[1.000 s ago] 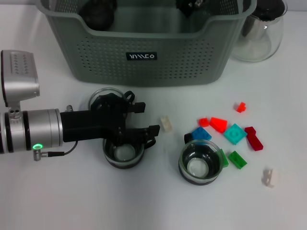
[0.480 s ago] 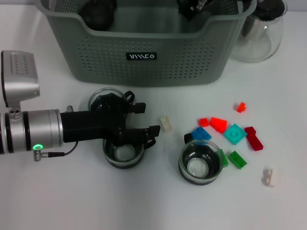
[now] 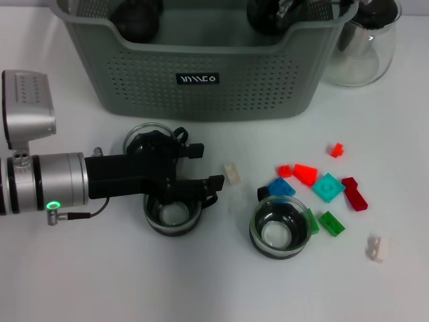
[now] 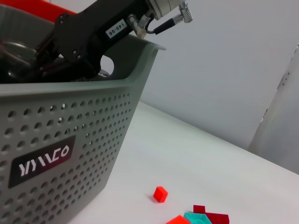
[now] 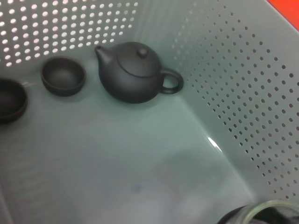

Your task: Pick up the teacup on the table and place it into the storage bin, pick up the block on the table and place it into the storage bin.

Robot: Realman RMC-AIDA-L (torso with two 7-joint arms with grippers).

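Since the earlier frame, only the right pincer [image 3: 275,12] has shifted, sunk deeper at the storage bin's [image 3: 201,100] one o'clock corner, presumably to set a cup down; a glass rim is glimpsed in its wrist view, but its grip cannot be told. At eight o'clock on the worktop [image 3: 100,282], the left pincer [image 3: 194,168] is spread wide over a glass teacup [image 3: 173,215]. Small blocks [image 3: 327,186] are scattered at four o'clock.

Grey-green perforated storage bin [image 3: 201,74] stands upright; glass teacup [image 3: 280,228] and cream block [image 3: 232,174] rest on the table.
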